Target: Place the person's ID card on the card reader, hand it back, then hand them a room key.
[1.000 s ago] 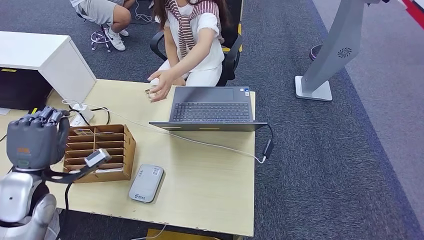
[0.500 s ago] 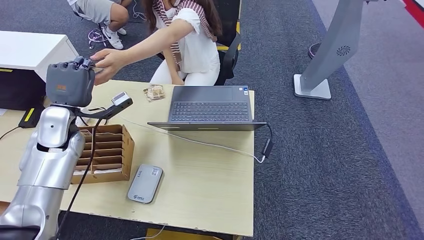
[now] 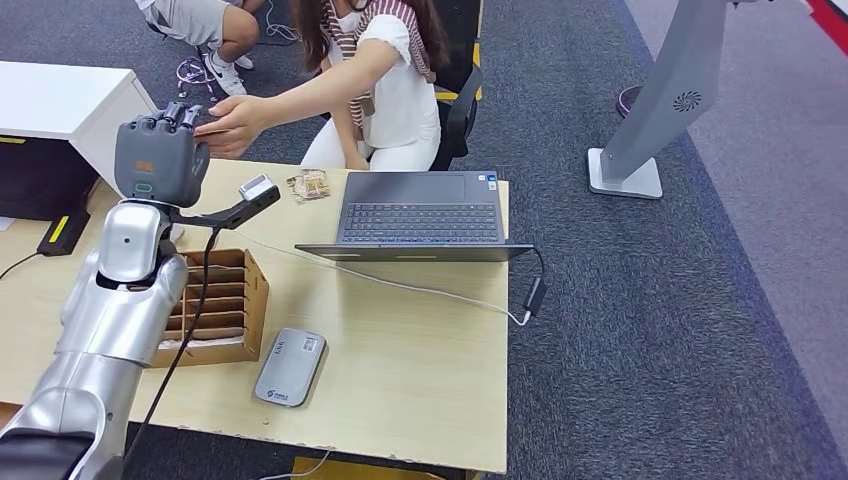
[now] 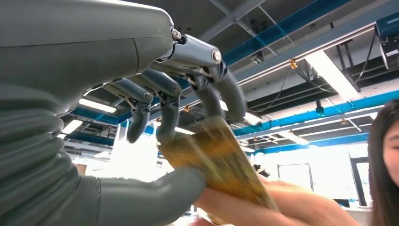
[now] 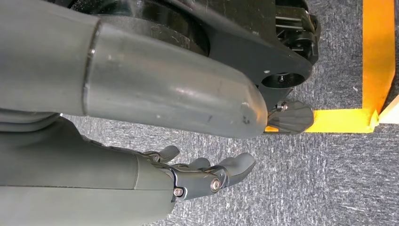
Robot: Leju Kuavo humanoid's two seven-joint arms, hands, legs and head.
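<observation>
My left hand (image 3: 160, 155) is raised over the table's far left edge, toward the seated person. In the left wrist view this hand (image 4: 141, 94) pinches a blurred yellowish card (image 4: 221, 160) between thumb and fingers. The person's hand (image 3: 232, 125) reaches across and touches my fingers; up close, the person's fingers (image 4: 263, 209) grip the card's other end. The grey card reader (image 3: 291, 366) lies flat near the table's front edge with nothing on it. My right hand (image 5: 202, 176) hangs beside my body over the carpet, fingers apart and holding nothing.
A cardboard slotted card box (image 3: 215, 305) stands left of the reader, under my left arm. An open laptop (image 3: 420, 215) sits at the back right, its cable trailing across the table. A small bundle of cards (image 3: 310, 185) lies next to the laptop. A white cabinet (image 3: 60, 100) stands far left.
My left arm has moved from beside the card box across toward the person. The person's hand left the table and reached out to meet my hand at the card.
</observation>
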